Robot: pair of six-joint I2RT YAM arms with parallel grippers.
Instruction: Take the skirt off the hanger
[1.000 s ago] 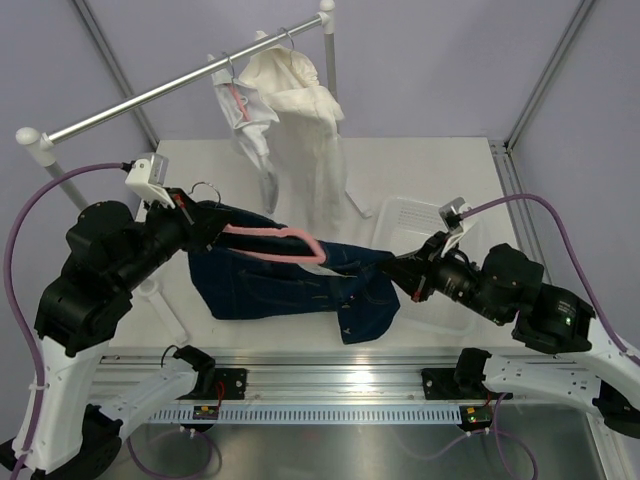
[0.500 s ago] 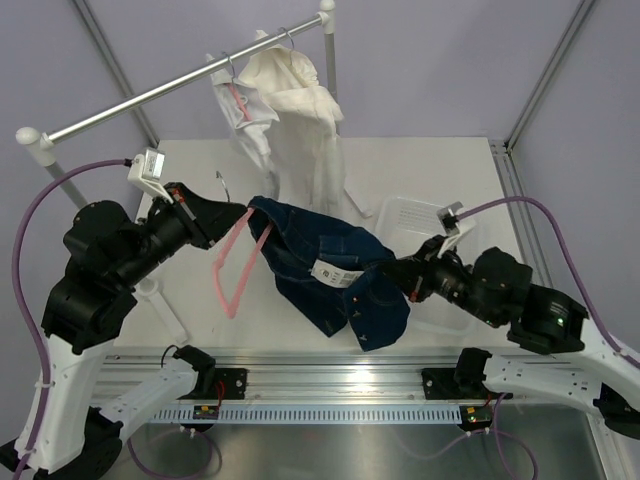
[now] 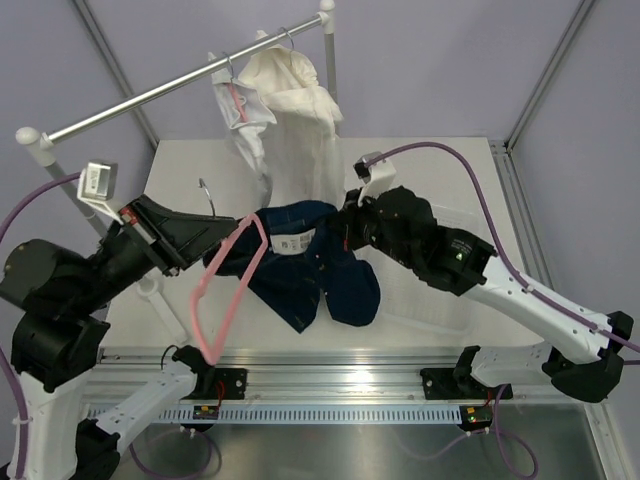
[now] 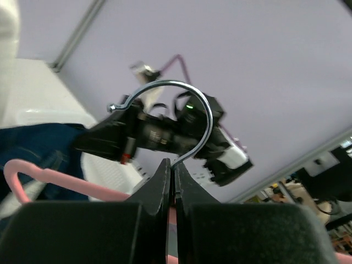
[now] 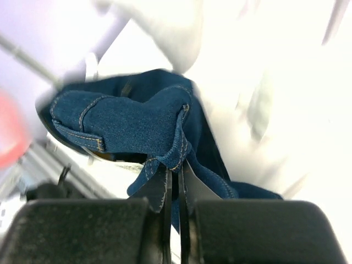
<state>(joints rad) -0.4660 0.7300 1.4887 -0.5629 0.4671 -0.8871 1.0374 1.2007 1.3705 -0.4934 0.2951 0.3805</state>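
Left gripper [image 4: 171,168] clamps the chrome wire hook [image 4: 193,104] of a pink plastic hanger [image 3: 222,290] slanting down-left toward the near edge. Right gripper [image 5: 175,175] pinches the crumpled denim skirt [image 3: 315,262] by a stitched seam, over mid-table [image 3: 430,165] between the arms.

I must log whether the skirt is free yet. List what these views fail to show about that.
- Left wrist: the left end effector blocks the pink hanger in its lower part; the left edge cuts off the denim skirt.
- Top external: the hanger's upper corner overlaps the skirt's edge, hiding any contact there.
- Right wrist: the hanger is only a red blur at the left edge; the skirt pinched in the right end effector fills the middle.
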